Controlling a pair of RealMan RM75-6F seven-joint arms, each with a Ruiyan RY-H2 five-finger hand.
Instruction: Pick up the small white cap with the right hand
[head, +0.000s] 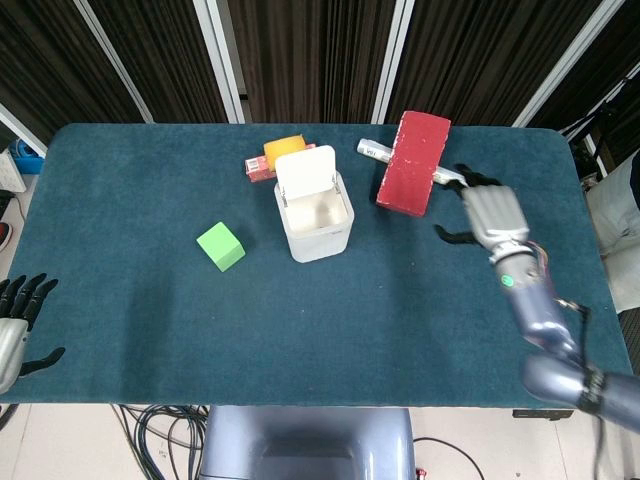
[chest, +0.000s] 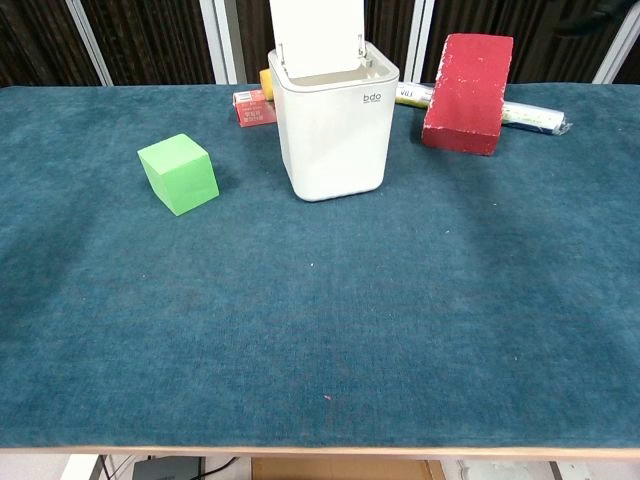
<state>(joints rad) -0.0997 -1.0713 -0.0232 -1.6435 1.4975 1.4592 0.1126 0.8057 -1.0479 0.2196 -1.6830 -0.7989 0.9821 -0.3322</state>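
No small white cap shows in either view. My right hand (head: 492, 216) hovers over the table's right side, just right of the red brick (head: 410, 163), its back toward the head camera, fingers and thumb spread and nothing seen in it. The white bin (head: 317, 216) (chest: 333, 125) stands mid-table with its lid flipped up at the back; what shows of its inside looks bare. My left hand (head: 17, 325) hangs off the table's near left corner, fingers apart and empty.
A green cube (head: 221, 246) (chest: 179, 173) sits left of the bin. Behind the bin lie a small red box (head: 259, 166) and an orange block (head: 285, 146). A silver tube (head: 446, 179) (chest: 530, 115) lies under the red brick (chest: 466, 93).
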